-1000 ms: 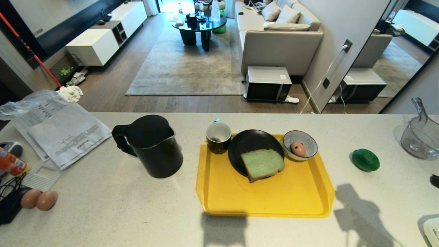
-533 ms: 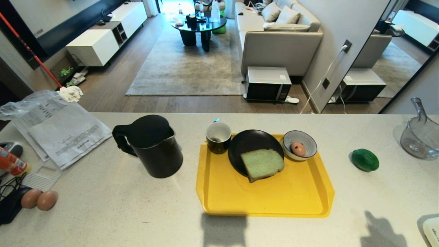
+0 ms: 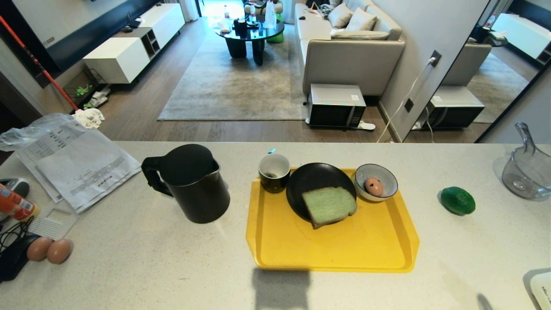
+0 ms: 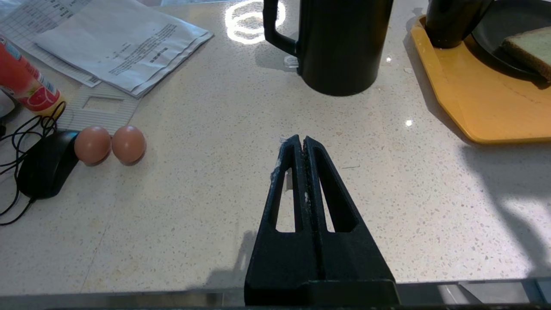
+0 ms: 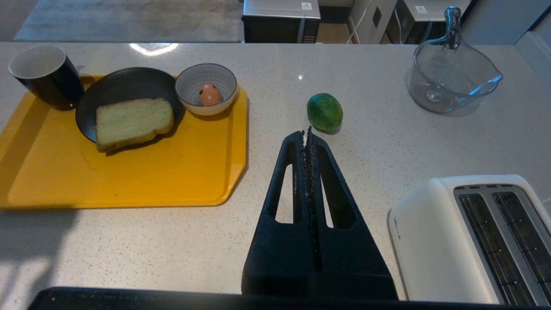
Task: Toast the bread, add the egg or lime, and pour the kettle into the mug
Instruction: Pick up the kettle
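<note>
one pale green bread slice (image 3: 329,206) | three tan eggs: one (image 3: 374,186) in striped bowl (image 3: 384,175), two (image 3: 48,250) at tray's (image 3: 335,249) 9 o'clock | one dark green lime (image 3: 457,200) | left gripper (image 4: 304,142), right gripper (image 5: 307,134) fingers pressed together | right arm's shadow almost gone from counter (image 3: 129,267)

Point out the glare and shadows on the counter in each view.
Head view: a dark shadow falls across the near edge of the yellow tray. Left wrist view: a bright ring of glare on the counter beside the kettle. Right wrist view: a glare patch behind the black plate.

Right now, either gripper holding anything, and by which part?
Nothing held. Left gripper and right gripper are both shut on nothing, above bare counter.
</note>
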